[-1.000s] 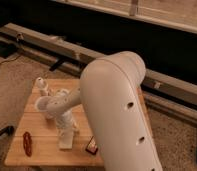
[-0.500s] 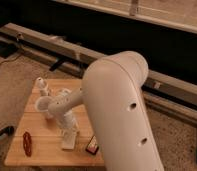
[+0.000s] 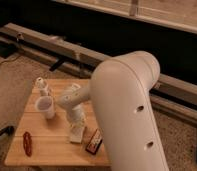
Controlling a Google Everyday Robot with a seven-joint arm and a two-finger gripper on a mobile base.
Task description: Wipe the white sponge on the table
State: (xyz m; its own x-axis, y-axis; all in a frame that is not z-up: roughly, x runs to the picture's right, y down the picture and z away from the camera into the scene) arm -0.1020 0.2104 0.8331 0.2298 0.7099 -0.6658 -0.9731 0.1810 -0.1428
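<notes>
White sponge point(image 3: 74, 136) under pincer point(image 3: 77, 127) on table point(image 3: 52, 148)

The table point(image 3: 54, 147) is standing on a speckled floor point(image 3: 12, 75). The cup point(image 3: 46, 107) is sitting near the table's left edge. A small white object point(image 3: 41, 84) is standing just behind the cup, and a red item point(image 3: 27, 142) is lying in front of it. The sponge point(image 3: 75, 134) is lying right of the cup with the gripper point(image 3: 77, 125) sitting over it, and a packet point(image 3: 94, 141) is lying further right
</notes>
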